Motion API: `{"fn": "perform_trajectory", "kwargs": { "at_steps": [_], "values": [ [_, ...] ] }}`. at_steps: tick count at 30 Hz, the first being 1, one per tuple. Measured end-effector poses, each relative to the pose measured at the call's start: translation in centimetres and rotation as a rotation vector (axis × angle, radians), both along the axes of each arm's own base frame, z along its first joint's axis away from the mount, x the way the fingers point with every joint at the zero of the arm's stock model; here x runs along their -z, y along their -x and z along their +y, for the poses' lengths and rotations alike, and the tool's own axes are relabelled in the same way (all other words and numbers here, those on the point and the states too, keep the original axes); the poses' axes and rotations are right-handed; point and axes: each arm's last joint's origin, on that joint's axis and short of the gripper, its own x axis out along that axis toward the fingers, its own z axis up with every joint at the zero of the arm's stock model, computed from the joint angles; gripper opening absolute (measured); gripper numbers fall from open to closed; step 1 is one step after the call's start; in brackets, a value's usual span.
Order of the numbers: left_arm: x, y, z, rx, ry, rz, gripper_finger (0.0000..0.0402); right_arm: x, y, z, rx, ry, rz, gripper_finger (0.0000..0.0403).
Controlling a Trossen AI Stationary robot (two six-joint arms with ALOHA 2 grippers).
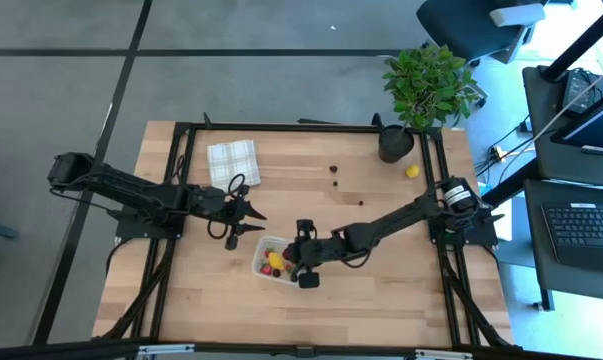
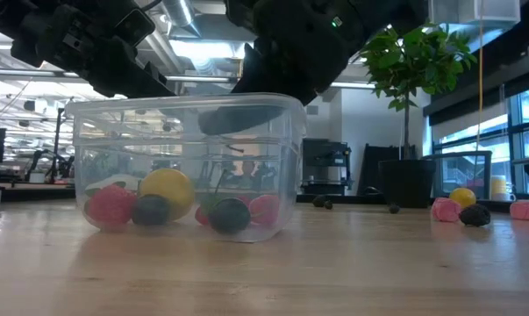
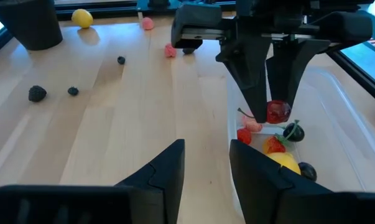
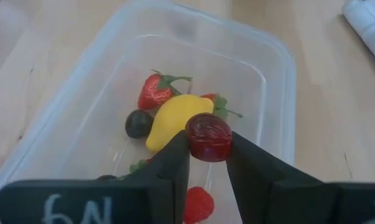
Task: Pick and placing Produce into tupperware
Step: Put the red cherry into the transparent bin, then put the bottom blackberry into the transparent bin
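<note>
Right pincer (image 4: 207, 146) hangs directly over the open tupperware (image 4: 280, 68), its two dark fingers closed on a small dark-red glossy berry (image 4: 208, 136), so the release path is straight down into the tub, not sideways; in the high view this pincer (image 1: 303, 268) sits at the tub's right edge, with the tub's (image 1: 262, 247) long axis running roughly left to right. Inside lie a smooth yellow lemon (image 4: 171, 118), a seeded red strawberry (image 4: 153, 93) with green leaves and a dark round berry (image 4: 138, 123). The tub's walls are clear, thin plastic with rounded corners. Left pincer (image 1: 249, 213) waits just beside the tub's far left corner, fingers parted and empty. More produce, including a yellow lemon (image 1: 412, 171), lies well apart toward the potted plant (image 1: 426, 85)
</note>
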Motion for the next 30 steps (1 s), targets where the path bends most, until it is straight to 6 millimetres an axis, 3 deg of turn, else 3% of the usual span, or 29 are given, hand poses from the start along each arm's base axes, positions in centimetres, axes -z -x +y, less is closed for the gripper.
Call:
{"fn": "perform_trajectory", "kwargs": {
  "at_steps": [8,17,21,25,30],
  "values": [
    [0.0,0.0,0.0,0.001,0.0,0.0,0.0122,0.0,-0.1,-0.1,0.009,-0.006,-0.002,0.013],
    [0.0,0.0,0.0,0.001,0.0,-0.001,0.0122,-1.0,0.3,-0.2,-0.007,0.012,0.005,0.0203],
    [-0.1,0.0,0.0,0.003,-0.003,-0.009,0.0122,-3.8,2.1,0.0,-0.006,0.028,0.115,0.0219],
    [-0.1,0.0,0.0,0.001,0.001,-0.007,0.0122,-6.5,5.2,0.1,0.092,-0.011,0.306,0.0223],
    [0.0,0.0,0.0,0.001,0.001,-0.001,0.0122,-8.0,9.9,-0.3,0.435,-0.123,0.537,0.0215]
  ]
}}
